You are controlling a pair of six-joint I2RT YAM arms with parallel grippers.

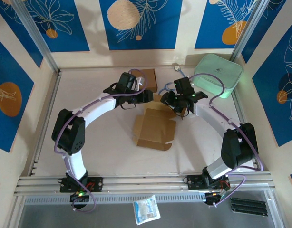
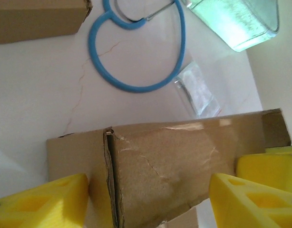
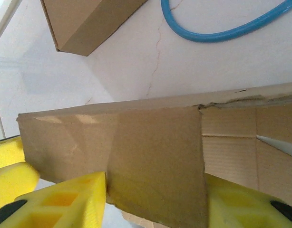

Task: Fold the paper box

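Observation:
The paper box (image 1: 153, 129) is a brown cardboard blank lying mostly flat in the middle of the table, with its far edge raised between the two arms. My left gripper (image 1: 146, 97) hovers over the far left part. In the left wrist view the left gripper (image 2: 148, 199) stands open, its yellow fingers (image 2: 41, 202) straddling a creased panel of the box (image 2: 170, 161). My right gripper (image 1: 178, 108) is at the far right corner. The right gripper (image 3: 155, 204) is open too, and a raised flap (image 3: 155, 156) spans the gap, with its left end reaching well past the left finger.
A folded brown box (image 1: 148, 78) sits at the back, and a pale green container (image 1: 218, 74) at the back right. A blue stethoscope (image 2: 136, 88) and a clear plastic packet (image 2: 198, 92) lie just beyond the blank. A white packet (image 1: 146, 209) lies in front of the arm bases.

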